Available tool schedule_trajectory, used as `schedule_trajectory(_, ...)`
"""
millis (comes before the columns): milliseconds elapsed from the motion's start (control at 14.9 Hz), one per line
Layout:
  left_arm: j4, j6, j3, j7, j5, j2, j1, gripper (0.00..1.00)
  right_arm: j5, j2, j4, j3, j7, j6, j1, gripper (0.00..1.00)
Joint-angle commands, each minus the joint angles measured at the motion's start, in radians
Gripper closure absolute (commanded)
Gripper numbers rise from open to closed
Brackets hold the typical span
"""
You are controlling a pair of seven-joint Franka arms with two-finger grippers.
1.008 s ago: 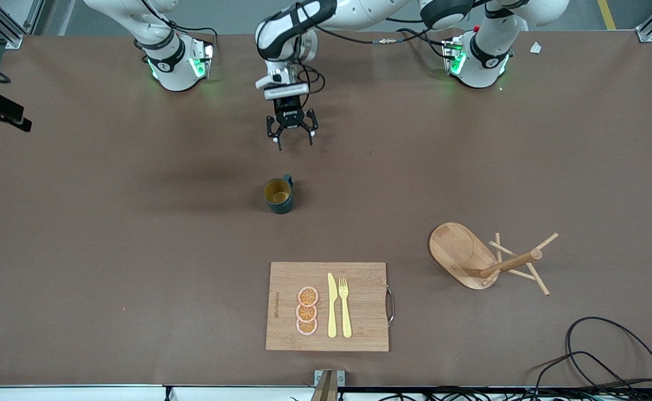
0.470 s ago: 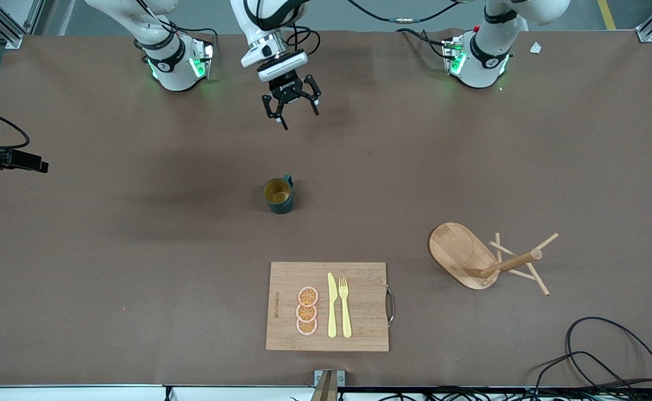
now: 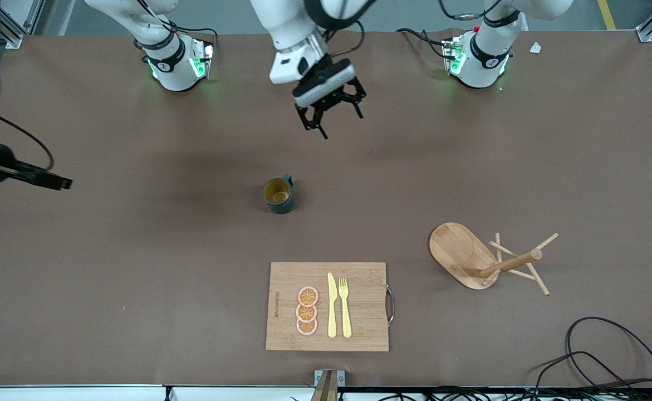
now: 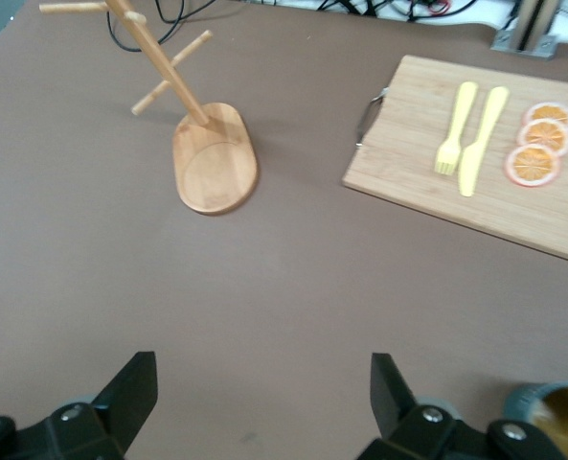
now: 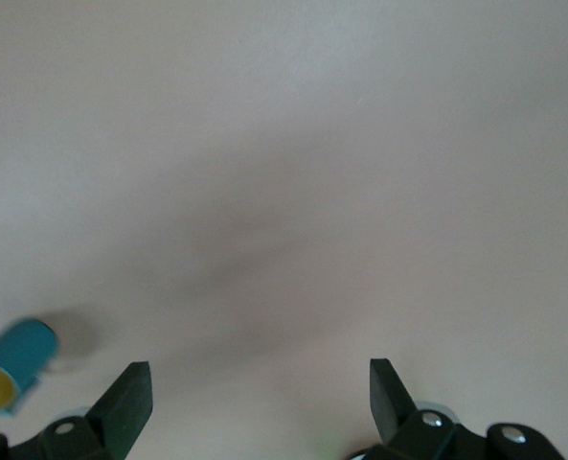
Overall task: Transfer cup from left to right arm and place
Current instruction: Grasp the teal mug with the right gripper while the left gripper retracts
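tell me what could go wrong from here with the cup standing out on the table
The cup stands upright and unheld, its small handle toward the robots' bases; a descending left gripper could clip it and tip the cup. The right gripper, open above bare table, sees the cup only at its view's edge, so a handover might misalign.

The cup (image 3: 278, 195) stands upright near the middle of the bench (image 3: 81, 267). Nearer the front camera than the cup lies the cutting board (image 3: 359, 328), carrying fruit slices (image 3: 307, 311), a knife (image 3: 332, 306) and a fork (image 3: 345, 307). The mug tree (image 3: 484, 259) lies beside the cutting board, toward the left arm's end.
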Motion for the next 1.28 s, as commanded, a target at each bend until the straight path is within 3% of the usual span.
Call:
schedule_trajectory(0,-0.025,0.007,-0.007,0.176,-0.104,-0.076,0.14,0.02,0.003,-0.052,-0.111,0.0,0.263,0.067,0.118,0.0)
schedule_trajectory(538,0.038,0.006,-0.009,0.654,-0.381,-0.14,0.564,0.01,0.026,-0.05,-0.296,0.0,0.819,0.368,0.423,0.0)
schedule_trajectory(739,0.038,0.006,-0.009,0.855,-0.401,-0.171,0.682,0.01,0.026,-0.049,-0.411,0.0,0.902,0.548,0.513,0.0)
schedule_trajectory(941,0.039,0.006,-0.007,1.019,-0.45,-0.2,0.776,0.0,0.025,-0.024,-0.482,0.0,0.969,0.714,0.575,0.0)
schedule_trajectory(1209,0.038,0.0,0.008,1.173,-0.49,-0.252,0.811,0.0,0.025,0.06,-0.482,-0.001,0.966,0.812,0.63,0.0)
